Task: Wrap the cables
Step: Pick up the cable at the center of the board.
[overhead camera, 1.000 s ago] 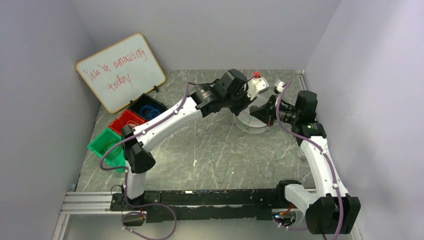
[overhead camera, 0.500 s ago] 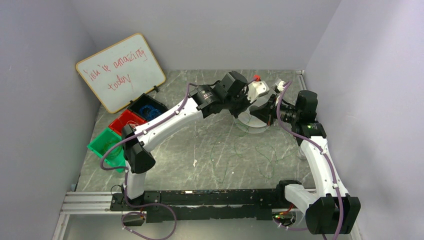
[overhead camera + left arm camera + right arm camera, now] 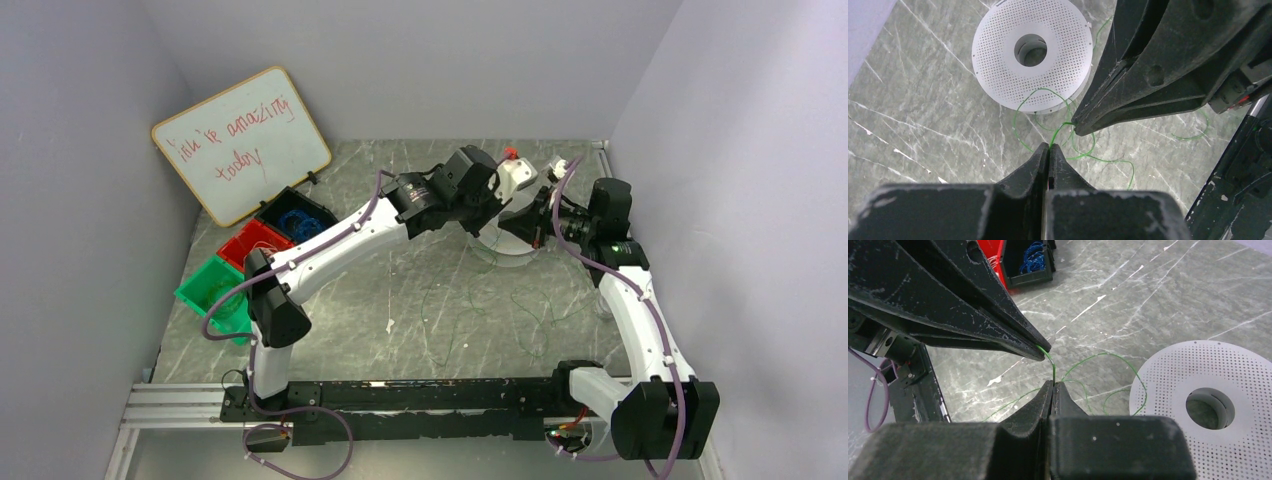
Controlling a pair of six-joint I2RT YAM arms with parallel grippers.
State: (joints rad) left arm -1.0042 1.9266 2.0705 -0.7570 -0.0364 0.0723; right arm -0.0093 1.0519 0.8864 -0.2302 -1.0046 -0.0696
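Note:
The cable is a hair-thin green wire [image 3: 1083,155] lying in loose loops on the marble table beside a white perforated spool [image 3: 998,50]. My left gripper [image 3: 1049,146] is shut on a strand of it above the table. My right gripper [image 3: 1053,383] is shut on the same strand a short way along. A short, bent piece of wire [image 3: 1052,365] runs between the two sets of tips, which almost touch. From above, the left gripper [image 3: 503,218] and the right gripper [image 3: 508,228] meet over the spool [image 3: 505,255]. More green strands [image 3: 530,310] trail toward the near edge.
A green bin [image 3: 212,285], a red bin [image 3: 252,243] and a black bin [image 3: 293,215] holding blue coils stand at the left. A whiteboard [image 3: 240,140] leans against the left wall. Walls close in the back and the right side.
The left gripper has closed onto the green wire. The right gripper has stayed shut on the wire.

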